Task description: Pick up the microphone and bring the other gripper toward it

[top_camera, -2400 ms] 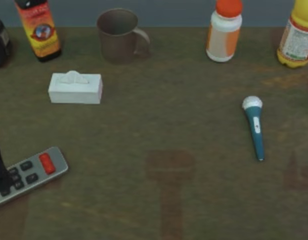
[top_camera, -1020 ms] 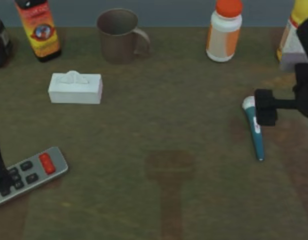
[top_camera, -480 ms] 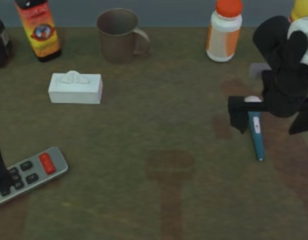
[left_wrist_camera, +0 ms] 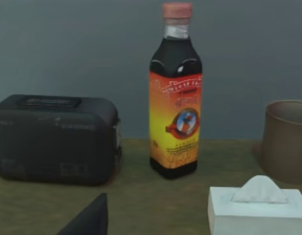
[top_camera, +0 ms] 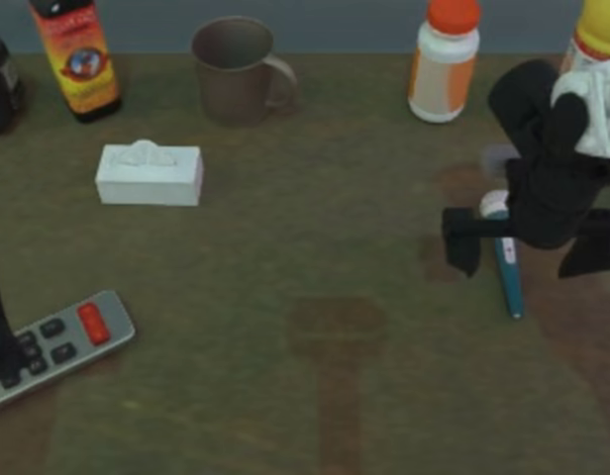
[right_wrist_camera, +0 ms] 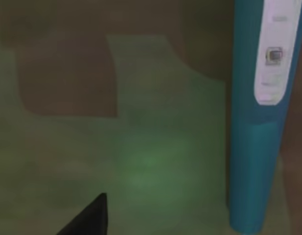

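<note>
Since half a second ago right gripper [top_camera: 528,247] has crept lower, fingers spread wide astride the slim teal-and-white toy microphone [top_camera: 507,269] lying at table's right | centre on handle, descend, then close | left gripper [top_camera: 0,341] parked by grey remote [top_camera: 57,346], fingers unreadable.

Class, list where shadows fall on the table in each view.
Top view: dark patches on the table beside the open right gripper over the microphone, another mid-table. Right wrist view: brown blocks beside the microphone. Left wrist view: none distinct; left gripper parked.
</note>
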### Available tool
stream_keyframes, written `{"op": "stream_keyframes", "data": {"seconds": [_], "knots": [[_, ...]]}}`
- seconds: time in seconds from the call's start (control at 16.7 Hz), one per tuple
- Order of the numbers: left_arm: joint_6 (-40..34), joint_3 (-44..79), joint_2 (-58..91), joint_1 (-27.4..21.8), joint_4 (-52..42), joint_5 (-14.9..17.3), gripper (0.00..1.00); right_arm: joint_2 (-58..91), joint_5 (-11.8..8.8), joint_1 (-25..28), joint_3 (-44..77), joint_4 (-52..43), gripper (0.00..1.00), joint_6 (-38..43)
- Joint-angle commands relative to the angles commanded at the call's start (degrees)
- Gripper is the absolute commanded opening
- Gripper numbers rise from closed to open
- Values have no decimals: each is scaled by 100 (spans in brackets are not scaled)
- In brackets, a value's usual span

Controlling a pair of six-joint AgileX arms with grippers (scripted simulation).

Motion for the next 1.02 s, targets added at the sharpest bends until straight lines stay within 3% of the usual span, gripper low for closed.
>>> {"op": "stream_keyframes", "data": {"seconds": [0.3, 0.6, 1.02], "knots": [[0, 0, 0, 0, 0, 0, 100, 733, 5, -19, -382, 1140, 100, -7], [0, 0, 0, 0, 0, 0, 100, 818, 6, -21, -422, 1243, 100, -8], [0, 0, 0, 0, 0, 0, 100, 818, 6, -21, -422, 1243, 47, -8]]}}
